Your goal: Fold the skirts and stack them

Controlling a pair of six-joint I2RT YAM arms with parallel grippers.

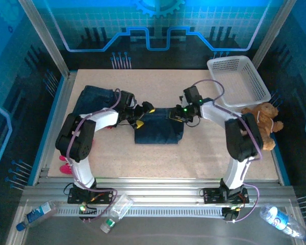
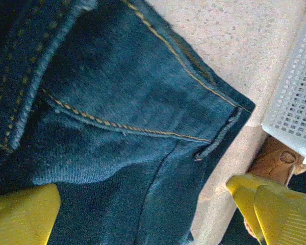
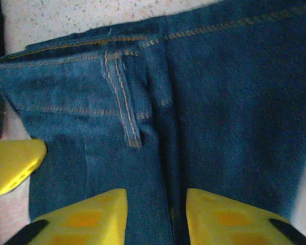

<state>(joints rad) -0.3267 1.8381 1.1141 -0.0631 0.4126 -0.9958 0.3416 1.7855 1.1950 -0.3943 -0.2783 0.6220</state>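
A dark blue denim skirt [image 1: 159,128] lies folded into a rectangle at the table's middle. A second denim skirt [image 1: 94,97] lies spread at the back left, partly under my left arm. My left gripper [image 1: 144,115] hovers at the folded skirt's left edge, open wide; its yellow fingers [image 2: 20,214] straddle the denim [image 2: 122,102] with nothing between them. At the skirt's upper right edge my right gripper [image 1: 179,114] stands low over the cloth. In its wrist view the right gripper [image 3: 152,219] is open, jaws parted over a fold of denim [image 3: 219,102].
A white basket [image 1: 238,79] stands at the back right, with a brown teddy bear [image 1: 262,120] just in front of it. Something pink [image 1: 65,166] lies at the table's left edge. Plastic bottles [image 1: 35,214] lie on the metal frame below the table.
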